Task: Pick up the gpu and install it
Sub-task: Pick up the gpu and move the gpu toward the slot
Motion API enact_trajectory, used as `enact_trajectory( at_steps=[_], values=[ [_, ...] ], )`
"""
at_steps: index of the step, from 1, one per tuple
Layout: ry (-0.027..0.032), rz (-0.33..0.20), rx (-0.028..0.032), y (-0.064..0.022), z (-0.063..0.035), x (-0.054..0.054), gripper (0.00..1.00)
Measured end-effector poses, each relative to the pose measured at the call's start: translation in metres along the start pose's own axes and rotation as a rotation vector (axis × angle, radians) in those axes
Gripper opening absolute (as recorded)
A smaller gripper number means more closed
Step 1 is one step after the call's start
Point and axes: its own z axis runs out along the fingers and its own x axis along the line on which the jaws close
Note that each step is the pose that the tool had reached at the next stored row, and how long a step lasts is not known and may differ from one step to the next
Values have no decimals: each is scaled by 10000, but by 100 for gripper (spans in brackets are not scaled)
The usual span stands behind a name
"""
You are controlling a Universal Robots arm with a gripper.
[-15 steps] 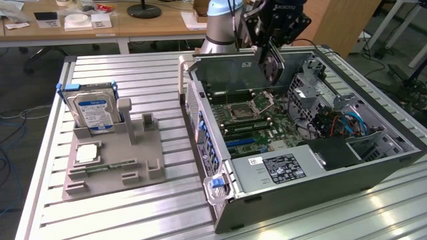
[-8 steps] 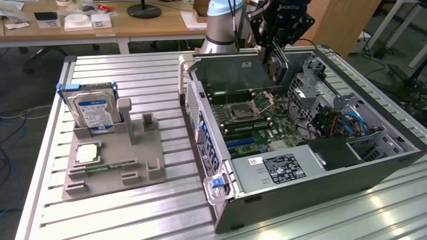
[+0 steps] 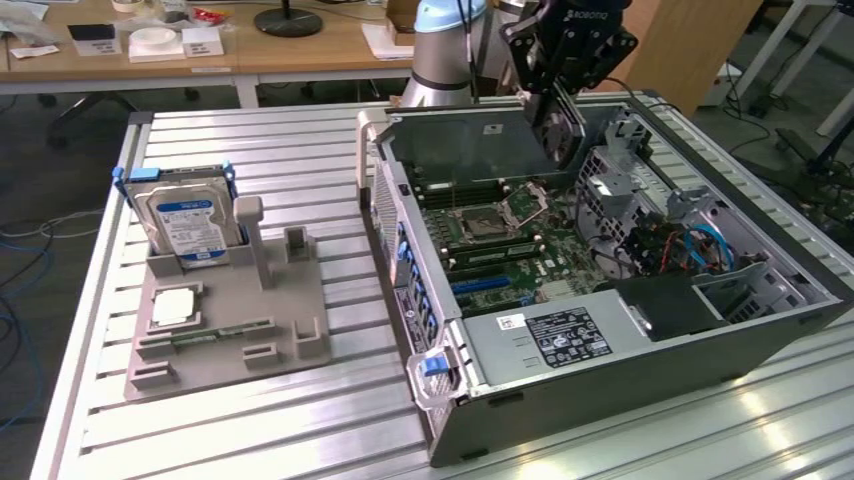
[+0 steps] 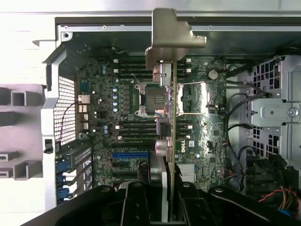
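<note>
Gripper (image 3: 561,92) up over the open computer case (image 3: 667,350), and it's got the gpu (image 3: 563,128) pinched between its fingers. The jaws are set narrow and closed on the thin board, with the card hanging edge-down beneath them. From the wrist view you look straight along it: gripper (image 4: 162,200) close to the camera, and the gpu (image 4: 164,127) running away from it. Its grey metal bracket is at the far end, pointing toward the case's upper side wall in that view.

So the pick-up looks done. The card is off the table (image 3: 267,430) and nowhere near the grey holder (image 3: 227,330) on the exterior view's left, where the hard drive (image 3: 187,220) stands upright in its cradle. A smaller flat part lies further down that holder.

The install, by my read, isn't finished. The card hangs above the motherboard (image 3: 514,240), roughly over the processor socket (image 4: 150,99) and the rows of memory slots. I can see no sign that its lower edge is seated in anything. A blue slot (image 4: 129,154) lies just to one side of the card's line, with dark slots beside it. Which of them the card is meant for, I can't tell from here. How much gap is left between card and board is hard to judge too, but it looks clear of contact.
</note>
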Motion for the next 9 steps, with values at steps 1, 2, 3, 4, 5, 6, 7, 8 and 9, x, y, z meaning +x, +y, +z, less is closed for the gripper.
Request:
enact_trajectory(
  at_steps=[1, 2, 3, 4, 5, 6, 7, 8, 9],
  values=[
    [0, 1, 0, 0, 0, -12, 28],
    [0, 0, 0, 0, 0, -24, 28],
    [0, 1, -1, 0, 0, -35, 28],
    [0, 1, 0, 0, 0, -47, 28],
    [0, 0, 0, 0, 0, -59, 28],
    [-1, 0, -1, 0, 1, -69, 28],
    [-1, 0, -1, 0, 0, -80, 28],
    [0, 0, 0, 0, 0, -90, 28],
    [0, 0, 0, 0, 0, -101, 28]
  ],
)
